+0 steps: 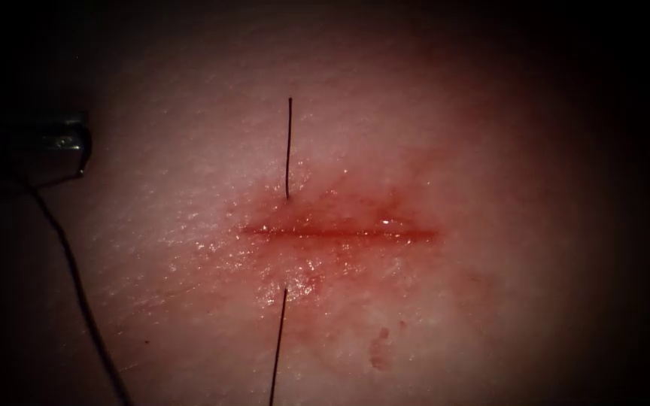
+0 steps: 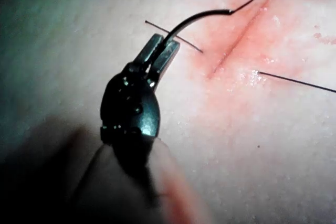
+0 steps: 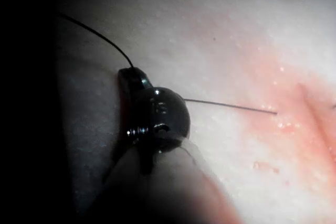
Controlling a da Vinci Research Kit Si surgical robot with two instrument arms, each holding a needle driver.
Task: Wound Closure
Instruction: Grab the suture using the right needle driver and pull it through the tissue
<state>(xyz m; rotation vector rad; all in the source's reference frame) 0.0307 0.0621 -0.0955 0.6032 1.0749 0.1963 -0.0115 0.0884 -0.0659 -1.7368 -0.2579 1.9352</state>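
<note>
Left tool (image 2: 164, 46) shut on curved needle (image 2: 202, 17), back from its thread end, out of the tissue (image 1: 490, 150), left of the cut (image 1: 340, 233); right tool (image 3: 131, 85) grip: cannot tell. Needle probably stiff and slick, best held mid-curve; thread (image 1: 288, 150) limp

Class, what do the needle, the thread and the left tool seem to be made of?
Needle, held in the left tool's shut jaws, clear of the tissue: dark smooth metal, seemingly; it keeps a stiff curve. Thread: fine dark filament, perhaps synthetic; its ends stand straight. Left tool: glossy dark metal with bright glints. Right tool's hold: unclear.
</note>
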